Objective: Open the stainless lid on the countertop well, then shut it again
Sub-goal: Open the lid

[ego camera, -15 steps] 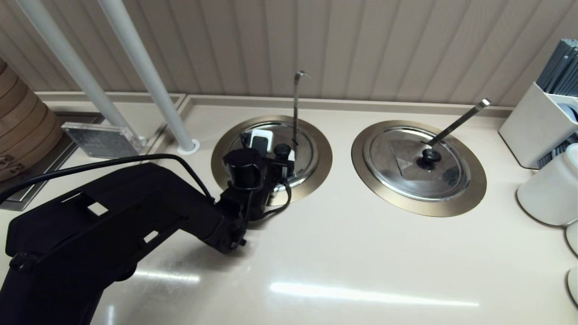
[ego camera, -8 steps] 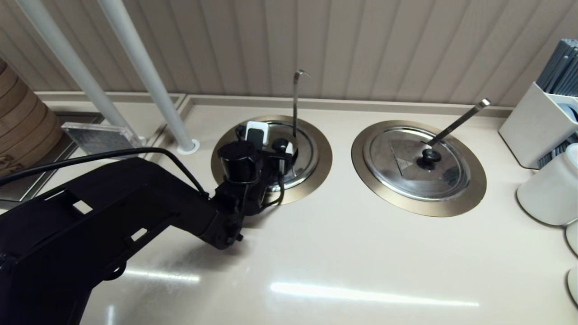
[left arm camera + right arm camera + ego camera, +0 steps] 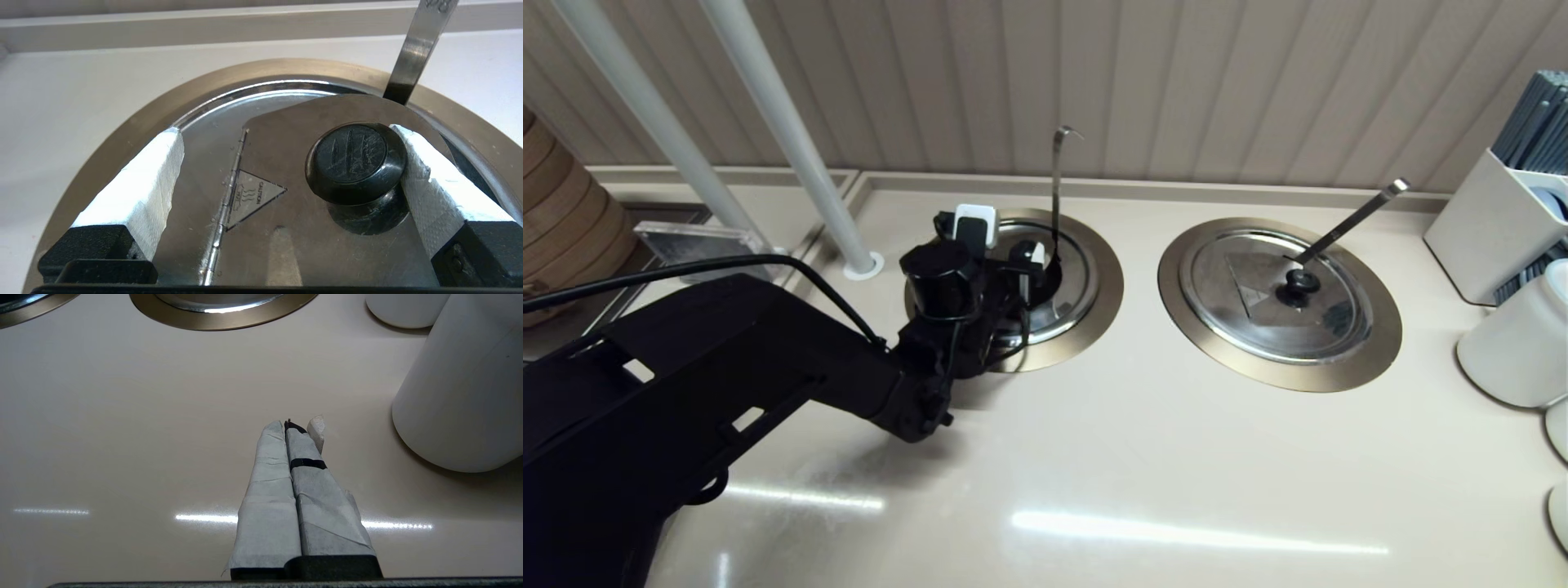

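Observation:
The stainless lid (image 3: 1072,292) sits in the left countertop well (image 3: 1104,287), whose hook-tipped ladle handle (image 3: 1057,188) stands upright. My left gripper (image 3: 1003,242) is over the lid and open. In the left wrist view one white finger (image 3: 425,179) presses against the side of the black knob (image 3: 352,160), while the other finger (image 3: 143,179) stands well apart from it. The hinged part of the lid (image 3: 269,237), by the triangular mark (image 3: 251,196), is tilted up, with a dark gap at its edge. My right gripper (image 3: 288,425) is shut and empty, low over the counter.
The twin lid (image 3: 1258,302) with its straight ladle handle (image 3: 1352,219) lies to the right. White containers (image 3: 1515,351) stand at the right edge, one close to my right gripper (image 3: 461,396). Two white poles (image 3: 792,139) and a bamboo steamer (image 3: 564,237) are on the left.
My left gripper has moved mostly up, tilting the knob up with it. The knob half of the lid has tilted up and a dark gap has opened.

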Motion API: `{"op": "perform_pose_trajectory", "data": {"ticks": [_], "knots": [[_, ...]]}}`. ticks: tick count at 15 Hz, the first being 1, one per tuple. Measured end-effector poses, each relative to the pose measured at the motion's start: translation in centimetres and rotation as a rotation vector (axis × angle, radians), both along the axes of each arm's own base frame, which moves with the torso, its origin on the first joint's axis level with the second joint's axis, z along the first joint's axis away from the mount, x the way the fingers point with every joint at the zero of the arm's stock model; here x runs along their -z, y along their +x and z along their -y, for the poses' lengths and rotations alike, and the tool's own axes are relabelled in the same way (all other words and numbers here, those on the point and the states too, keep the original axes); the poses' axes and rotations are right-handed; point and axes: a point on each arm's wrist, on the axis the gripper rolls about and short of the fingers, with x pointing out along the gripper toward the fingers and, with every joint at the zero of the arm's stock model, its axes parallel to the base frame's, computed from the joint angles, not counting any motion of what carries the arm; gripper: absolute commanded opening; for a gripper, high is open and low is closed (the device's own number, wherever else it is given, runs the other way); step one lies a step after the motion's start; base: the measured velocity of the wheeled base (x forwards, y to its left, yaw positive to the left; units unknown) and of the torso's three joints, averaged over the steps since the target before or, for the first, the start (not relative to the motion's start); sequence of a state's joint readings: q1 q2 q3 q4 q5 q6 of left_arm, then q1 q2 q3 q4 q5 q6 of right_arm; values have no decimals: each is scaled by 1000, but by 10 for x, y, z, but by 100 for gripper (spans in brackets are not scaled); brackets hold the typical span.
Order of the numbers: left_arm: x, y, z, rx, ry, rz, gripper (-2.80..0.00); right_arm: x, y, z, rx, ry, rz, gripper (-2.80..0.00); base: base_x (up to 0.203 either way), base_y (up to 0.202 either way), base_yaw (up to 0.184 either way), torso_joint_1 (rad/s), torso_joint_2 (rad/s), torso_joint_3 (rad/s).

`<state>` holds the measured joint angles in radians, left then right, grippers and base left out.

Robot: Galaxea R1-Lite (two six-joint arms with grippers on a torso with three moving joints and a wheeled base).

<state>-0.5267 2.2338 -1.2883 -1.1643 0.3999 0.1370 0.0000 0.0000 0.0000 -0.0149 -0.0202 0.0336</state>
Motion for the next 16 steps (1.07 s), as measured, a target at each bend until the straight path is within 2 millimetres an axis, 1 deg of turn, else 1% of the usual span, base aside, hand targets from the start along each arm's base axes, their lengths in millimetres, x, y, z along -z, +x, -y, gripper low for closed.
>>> {"op": "perform_pose_trajectory", "data": {"ticks": [4,16], "knots": [[-7,2,-9,-18,-6,14,0,0,0,0,1,0,0,-280,0,0,0,0,0,0],[-20,13,-41,-91,4,45,0,0,0,0,0,0,0,-280,0,0,0,0,0,0]]}}
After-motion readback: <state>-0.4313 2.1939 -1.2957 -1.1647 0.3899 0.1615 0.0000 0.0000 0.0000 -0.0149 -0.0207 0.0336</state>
